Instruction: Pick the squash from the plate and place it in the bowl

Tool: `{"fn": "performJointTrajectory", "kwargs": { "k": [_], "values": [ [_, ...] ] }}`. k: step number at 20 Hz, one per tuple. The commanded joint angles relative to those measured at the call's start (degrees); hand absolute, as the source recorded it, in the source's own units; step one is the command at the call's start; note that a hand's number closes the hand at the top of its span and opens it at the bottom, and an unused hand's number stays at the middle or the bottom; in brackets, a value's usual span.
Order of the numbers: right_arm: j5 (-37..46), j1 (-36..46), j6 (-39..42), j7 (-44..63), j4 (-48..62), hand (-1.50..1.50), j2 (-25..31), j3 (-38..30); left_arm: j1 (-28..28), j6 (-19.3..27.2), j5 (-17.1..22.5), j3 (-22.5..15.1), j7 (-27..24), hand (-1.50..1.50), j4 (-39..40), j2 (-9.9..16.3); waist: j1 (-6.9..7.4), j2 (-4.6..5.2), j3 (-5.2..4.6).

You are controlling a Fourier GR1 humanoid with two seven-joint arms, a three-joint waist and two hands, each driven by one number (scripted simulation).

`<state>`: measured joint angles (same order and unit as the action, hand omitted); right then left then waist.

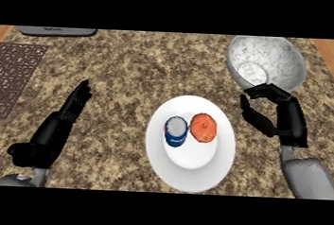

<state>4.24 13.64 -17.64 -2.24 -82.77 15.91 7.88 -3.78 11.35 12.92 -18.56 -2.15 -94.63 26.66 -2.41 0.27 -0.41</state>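
Looking down at the counter, you have the squash (203,128) still on the white plate (195,175), just to the left of your right hand (266,114) and a little nearer the robot than its fingertips. That hand holds nothing, fingers loosely bent with the thumb spread toward the plate. The squash's longer axis appears to run away from you, slightly tilted. A blue can (175,131) sits touching or nearly touching the squash on its far side from the hand; I cannot tell which. The bowl (266,62) lies just beyond the right hand's fingertips, which overlap its near rim. Your left hand (76,101) rests open, well apart, so the right is nearer.
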Motion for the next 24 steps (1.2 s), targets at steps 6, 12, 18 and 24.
{"fn": "performJointTrajectory", "kwargs": {
  "k": [6, 12, 18, 24],
  "values": [
    [16.02, -0.25, -6.72, 5.23, 4.21, -1.50, -2.45, 9.35, -4.70, -5.44, 1.04, -4.55, 1.31, 0.00, 4.36, -6.61, 2.27, -0.24, 0.34],
    [25.09, 11.13, 7.32, 29.89, 3.36, -1.50, 5.08, 15.09, -5.29, -5.10, 0.30, -4.69, 2.35, 0.00, 3.92, -6.68, 2.60, -0.66, 0.14],
    [15.76, 17.92, 34.16, 44.84, 3.74, -1.50, 7.25, 18.74, -7.20, -5.72, 1.11, -4.46, 3.08, 0.00, 5.96, -8.05, 2.67, -0.56, 0.07],
    [5.10, 25.16, 46.76, 65.84, 0.52, -1.50, -0.34, 17.03, -8.27, -7.22, 1.96, -2.45, 4.07, 0.00, 6.77, -7.53, 2.35, -0.58, 0.28]
  ]
}}
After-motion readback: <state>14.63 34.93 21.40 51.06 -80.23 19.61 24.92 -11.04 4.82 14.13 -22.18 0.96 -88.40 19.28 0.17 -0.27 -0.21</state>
